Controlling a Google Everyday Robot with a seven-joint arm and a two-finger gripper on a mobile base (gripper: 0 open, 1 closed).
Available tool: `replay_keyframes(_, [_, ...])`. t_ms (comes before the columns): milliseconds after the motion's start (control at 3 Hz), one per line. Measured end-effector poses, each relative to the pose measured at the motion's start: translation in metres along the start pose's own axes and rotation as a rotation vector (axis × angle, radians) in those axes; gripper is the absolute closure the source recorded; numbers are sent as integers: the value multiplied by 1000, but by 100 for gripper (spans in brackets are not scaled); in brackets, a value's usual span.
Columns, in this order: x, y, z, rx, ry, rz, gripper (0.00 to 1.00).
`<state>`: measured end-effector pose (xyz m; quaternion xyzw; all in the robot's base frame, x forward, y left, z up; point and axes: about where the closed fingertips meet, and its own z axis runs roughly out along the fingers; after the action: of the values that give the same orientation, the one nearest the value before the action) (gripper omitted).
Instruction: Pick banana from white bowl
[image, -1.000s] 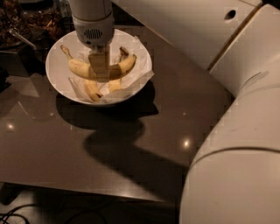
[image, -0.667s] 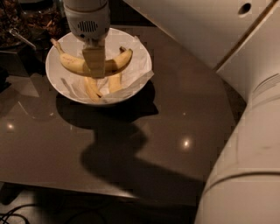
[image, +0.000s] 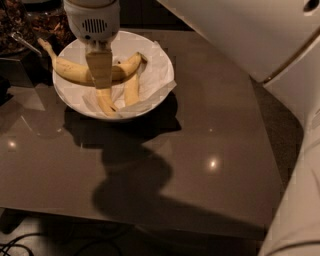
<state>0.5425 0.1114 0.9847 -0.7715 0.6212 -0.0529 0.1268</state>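
Note:
The white bowl (image: 64, 95), lined with crumpled white paper, stands at the back left of the dark table. My gripper (image: 100, 80) hangs straight down over the bowl's middle. Its fingers (image: 100, 67) are closed across the middle of the banana (image: 70, 70), the long yellow one. The banana lies crosswise, its thin stem reaching over the bowl's left rim and its other end pointing right. Two shorter bananas lie in the bowl below it, one (image: 106, 102) under the gripper and one (image: 131, 90) just to the right.
The glossy dark table (image: 200, 150) stretches to the front and right of the bowl. A dark container of brown stuff (image: 15, 30) with a metal handle (image: 25, 44) stands at the back left. My white arm (image: 260, 40) fills the upper right.
The banana has come up with the gripper and shifted left, and its stem now reaches past the bowl's left rim. The arm's body has swung away to the right.

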Motion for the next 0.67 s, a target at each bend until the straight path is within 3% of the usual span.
replay_keyframes(667, [-30,32,-6,-36,-46,-40,100])
